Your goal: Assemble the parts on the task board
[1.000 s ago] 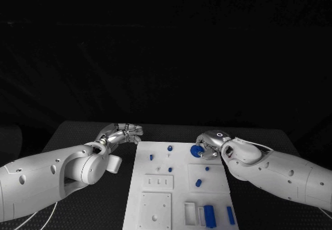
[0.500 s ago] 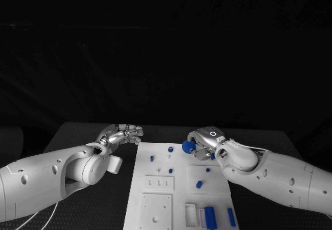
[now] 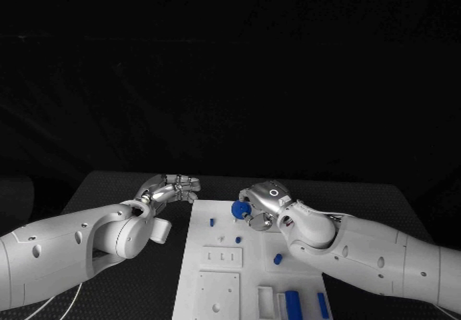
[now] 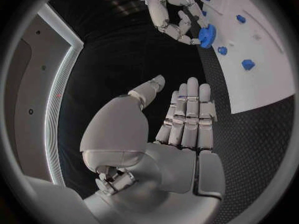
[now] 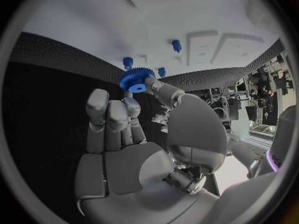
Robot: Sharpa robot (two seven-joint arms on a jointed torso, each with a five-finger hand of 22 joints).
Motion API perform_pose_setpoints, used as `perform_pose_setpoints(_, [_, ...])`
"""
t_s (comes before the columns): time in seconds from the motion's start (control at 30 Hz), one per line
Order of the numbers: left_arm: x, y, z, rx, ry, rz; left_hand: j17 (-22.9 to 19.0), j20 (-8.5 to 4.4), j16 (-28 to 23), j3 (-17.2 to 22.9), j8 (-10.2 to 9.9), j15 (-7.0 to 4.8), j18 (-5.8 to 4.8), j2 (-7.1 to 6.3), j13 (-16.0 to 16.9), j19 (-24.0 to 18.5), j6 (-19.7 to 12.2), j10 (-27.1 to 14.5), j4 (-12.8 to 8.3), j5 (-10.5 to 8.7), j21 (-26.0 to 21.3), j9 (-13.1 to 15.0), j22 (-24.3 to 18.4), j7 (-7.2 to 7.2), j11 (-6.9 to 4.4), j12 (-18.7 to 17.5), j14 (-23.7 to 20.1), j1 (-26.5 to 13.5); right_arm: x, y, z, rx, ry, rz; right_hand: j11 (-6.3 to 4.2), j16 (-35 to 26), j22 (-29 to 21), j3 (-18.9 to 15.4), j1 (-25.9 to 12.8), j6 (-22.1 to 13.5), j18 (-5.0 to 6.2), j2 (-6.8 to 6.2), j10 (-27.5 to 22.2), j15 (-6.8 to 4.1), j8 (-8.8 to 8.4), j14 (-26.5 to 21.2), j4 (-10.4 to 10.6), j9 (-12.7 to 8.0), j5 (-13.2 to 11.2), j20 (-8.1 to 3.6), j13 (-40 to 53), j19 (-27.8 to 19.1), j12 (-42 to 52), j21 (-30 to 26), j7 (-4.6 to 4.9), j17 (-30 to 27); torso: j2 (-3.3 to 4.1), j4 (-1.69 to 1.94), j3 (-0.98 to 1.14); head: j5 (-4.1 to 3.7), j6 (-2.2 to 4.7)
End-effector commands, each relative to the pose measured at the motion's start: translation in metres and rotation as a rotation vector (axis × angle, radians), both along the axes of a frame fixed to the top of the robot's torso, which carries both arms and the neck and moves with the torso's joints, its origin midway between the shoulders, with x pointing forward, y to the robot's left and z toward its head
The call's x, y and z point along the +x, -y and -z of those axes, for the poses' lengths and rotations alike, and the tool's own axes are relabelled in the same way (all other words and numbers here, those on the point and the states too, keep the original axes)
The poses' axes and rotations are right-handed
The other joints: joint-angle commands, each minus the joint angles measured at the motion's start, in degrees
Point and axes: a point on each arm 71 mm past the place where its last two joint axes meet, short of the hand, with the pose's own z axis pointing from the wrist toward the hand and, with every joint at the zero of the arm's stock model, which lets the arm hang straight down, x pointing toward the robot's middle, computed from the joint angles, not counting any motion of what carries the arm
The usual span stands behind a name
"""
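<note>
head view: the white board (image 3: 252,267) lies in the lower middle of the frame on the black table (image 3: 106,193), reaching down to the bottom edge. the right hand (image 3: 261,203) sits below and a little right of centre, over the board's top end, and pinches a round blue gear (image 3: 240,210) between its thumb and fingers; the gear is lifted off the board. right wrist view shows the same gear (image 5: 137,79) held at the fingertips (image 5: 132,104), toothed rim plain to see, with the board's white surface beyond it. the left hand (image 3: 171,189) is left of centre, over the bare table just beside the board's top left corner, holding nothing; in the left wrist view its fingers (image 4: 187,114) lie straight and close together with the thumb standing apart. small blue pegs (image 3: 238,239) stand on the board's upper part below the gear, another peg (image 3: 278,257) stands a little lower to the right, and blue bars (image 3: 292,303) rest in the slots at the bottom right of the board.
</note>
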Motion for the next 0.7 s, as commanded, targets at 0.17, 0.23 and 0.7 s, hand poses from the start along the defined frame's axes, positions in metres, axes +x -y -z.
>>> perform_pose_setpoints(0.17, [-0.001,0.005,-0.001,-0.012,0.005,0.017,0.1,0.04,-0.4,0.1,-0.2,0.24,0.64,0.13,-0.1,-0.3,0.1,-0.2,-0.4,-0.18,0.3,0.1,1.1,0.04,0.32,-0.2,0.3,-0.7,-0.001,-0.014,0.01,-0.034,-0.004,-0.015,0.02,-0.3,0.8,0.0,0.0,5.8,2.66,-0.59,0.3,-0.31,0.35,0.0,0.3,0.1,-0.1,-0.32,-0.1,0.2,0.1,0.2,0.33,0.1,0.05,0.37,-0.14,-0.04,-0.17])
perform_pose_setpoints(0.23, [-0.001,0.004,-0.001,-0.012,0.005,0.017,0.1,0.04,-0.4,0.1,-0.2,0.24,0.64,0.13,-0.1,-0.3,0.1,-0.2,-0.4,-0.18,0.3,0.1,1.1,0.04,0.33,-0.2,0.3,-0.7,-0.002,-0.017,0.012,-0.038,-0.009,-0.019,0.02,-0.3,0.8,0.0,0.0,5.8,2.66,-0.6,0.3,-0.31,0.35,0.0,0.3,0.1,-0.1,-0.32,-0.1,0.2,0.1,0.2,0.33,0.1,0.09,0.33,-0.19,0.06,-0.19])
perform_pose_setpoints(0.7, [0.0,0.003,-0.001,-0.011,0.005,0.015,0.1,0.04,-0.5,0.1,-0.2,0.24,0.64,0.14,-0.1,-0.3,0.1,-0.2,-0.4,-0.19,0.3,0.1,1.1,0.04,0.33,-0.2,0.3,-0.7,-0.001,-0.021,0.031,-0.078,-0.046,-0.014,0.05,-0.4,0.8,0.0,0.1,5.7,2.66,-0.66,0.2,-0.3,0.27,0.0,0.2,0.1,-0.1,-0.35,-0.1,0.2,0.1,0.2,0.36,0.1,0.05,0.17,-0.11,0.59,-0.71])
